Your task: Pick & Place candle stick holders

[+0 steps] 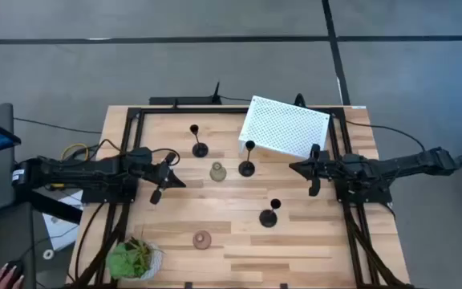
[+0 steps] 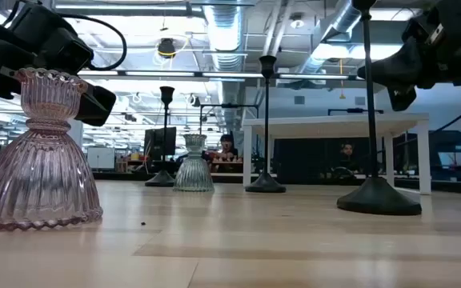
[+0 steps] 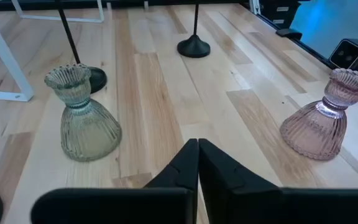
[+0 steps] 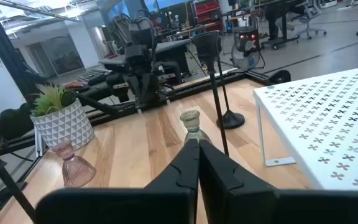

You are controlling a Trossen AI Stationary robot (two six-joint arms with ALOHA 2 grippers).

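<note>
Pink glass holder (image 2: 37, 152) sits closest to low cam, upright on the wood table (image 1: 311, 249), near front edge beside the potted plant (image 1: 135, 258). Grey-green glass holder (image 1: 217, 171) stands mid-table, btw my two arms. Three tall black holders upright: one (image 1: 198, 143) at back, one (image 1: 247, 160) just beside the white perforated stand (image 1: 285, 127), one (image 1: 269, 213) toward front-right. My left gripper (image 1: 167, 178) hovers left of the grey-green holder, fingers together, holding nothing. My right gripper (image 1: 305, 168) hangs by the stand's right end, fingers together too, empty.
</note>
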